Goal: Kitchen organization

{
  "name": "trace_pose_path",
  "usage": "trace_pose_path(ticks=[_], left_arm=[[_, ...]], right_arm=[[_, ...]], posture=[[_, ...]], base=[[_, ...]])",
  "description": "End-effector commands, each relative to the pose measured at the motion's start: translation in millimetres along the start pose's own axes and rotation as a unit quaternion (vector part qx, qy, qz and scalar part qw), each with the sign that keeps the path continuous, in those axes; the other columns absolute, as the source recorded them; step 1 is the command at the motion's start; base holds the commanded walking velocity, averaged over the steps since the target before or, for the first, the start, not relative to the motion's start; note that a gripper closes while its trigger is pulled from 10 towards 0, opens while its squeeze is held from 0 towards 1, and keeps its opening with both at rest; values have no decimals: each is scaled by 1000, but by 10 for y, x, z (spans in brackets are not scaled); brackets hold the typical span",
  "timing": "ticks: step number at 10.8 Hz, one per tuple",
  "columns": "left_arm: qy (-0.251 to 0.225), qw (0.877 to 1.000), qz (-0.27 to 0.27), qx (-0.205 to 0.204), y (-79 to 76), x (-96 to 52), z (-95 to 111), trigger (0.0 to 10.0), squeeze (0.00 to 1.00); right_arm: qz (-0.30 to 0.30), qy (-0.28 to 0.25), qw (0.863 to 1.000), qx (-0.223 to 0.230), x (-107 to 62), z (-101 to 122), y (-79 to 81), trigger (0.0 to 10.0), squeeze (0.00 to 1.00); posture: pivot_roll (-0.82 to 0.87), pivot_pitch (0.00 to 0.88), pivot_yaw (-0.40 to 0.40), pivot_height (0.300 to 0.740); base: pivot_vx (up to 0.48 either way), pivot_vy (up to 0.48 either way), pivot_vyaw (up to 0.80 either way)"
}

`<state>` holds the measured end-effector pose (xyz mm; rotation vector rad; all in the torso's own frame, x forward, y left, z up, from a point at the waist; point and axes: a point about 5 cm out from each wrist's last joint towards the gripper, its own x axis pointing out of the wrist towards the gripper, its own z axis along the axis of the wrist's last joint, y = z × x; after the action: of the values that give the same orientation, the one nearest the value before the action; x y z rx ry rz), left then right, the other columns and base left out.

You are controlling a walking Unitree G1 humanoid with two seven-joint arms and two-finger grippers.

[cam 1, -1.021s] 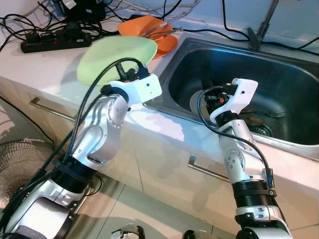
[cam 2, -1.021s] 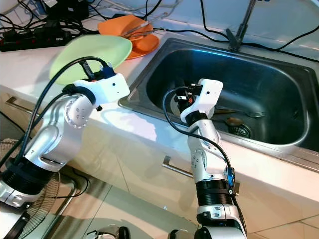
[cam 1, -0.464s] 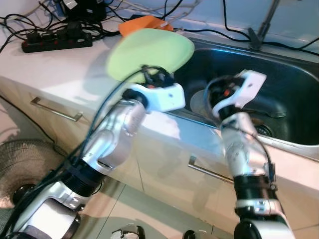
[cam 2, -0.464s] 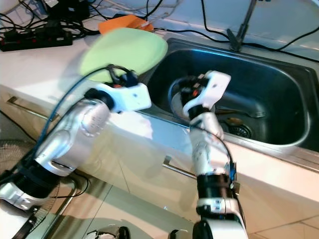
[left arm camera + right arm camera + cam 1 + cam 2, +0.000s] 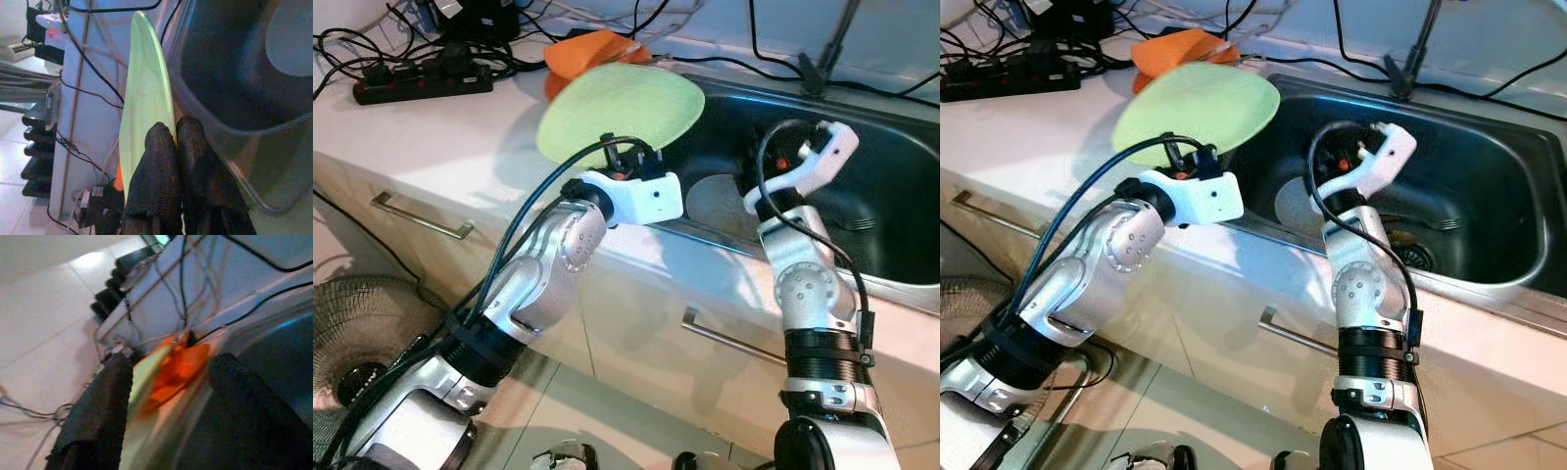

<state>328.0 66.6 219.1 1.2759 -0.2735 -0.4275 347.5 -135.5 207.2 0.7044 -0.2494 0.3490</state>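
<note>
A light green plate [image 5: 622, 113] is held on edge above the left rim of the steel sink [image 5: 901, 166]. My left gripper [image 5: 173, 142] is shut on the plate's lower edge, both black fingers pressed together over the rim. My right gripper [image 5: 168, 396] hovers above the basin, raised above a grey plate [image 5: 715, 201] that lies flat on the sink bottom. Its fingers [image 5: 98, 416] stand wide open with nothing between them, pointing toward the green plate and the orange plates [image 5: 592, 54] stacked on the counter behind.
A black power strip [image 5: 421, 78] and many cables lie on the white counter at the back left. The faucet base [image 5: 822, 49] stands behind the sink. Drawer handles [image 5: 421, 217] run along the cabinet front. A fan [image 5: 362, 333] sits on the floor at the left.
My left arm has carried the green plate to the right, from over the counter to the sink's left rim. The right gripper has risen a little higher over the basin.
</note>
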Motion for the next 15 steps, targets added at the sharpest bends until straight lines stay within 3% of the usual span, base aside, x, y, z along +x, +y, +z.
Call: trace_pose_path(ticks=[1,4,5,12,13,14,15], left_arm=[[-13,1000,17,0,54,-8,35,10000,0],[-45,999,10,0,21,17,159,10000,0],[-52,999,11,-2,25,22,183,10000,0],[-100,995,-5,13,-46,4,272,10000,0],[-104,995,-7,14,-56,1,278,10000,0],[-107,994,-9,15,-57,-1,279,10000,0],[-109,994,-10,15,-64,-2,282,10000,0]], right_arm=[[18,2,1000,9,1,3,62,10000,1000],[35,29,999,15,-5,-80,140,10000,1000],[32,39,999,5,-11,-107,134,10000,0],[-9,53,998,14,15,-220,86,10000,0],[-21,48,999,13,22,-210,54,6510,0],[-41,39,998,13,24,-181,-9,0,0],[-46,34,998,15,25,-161,-25,0,0]], posture=[[64,73,25,740],[64,71,26,740],[63,68,26,740],[73,47,29,740],[74,48,30,740],[73,51,30,740],[72,54,30,740]], base=[[0,0,0],[0,0,0],[0,0,0],[0,0,0],[0,0,0],[0,0,0],[0,0,0]])
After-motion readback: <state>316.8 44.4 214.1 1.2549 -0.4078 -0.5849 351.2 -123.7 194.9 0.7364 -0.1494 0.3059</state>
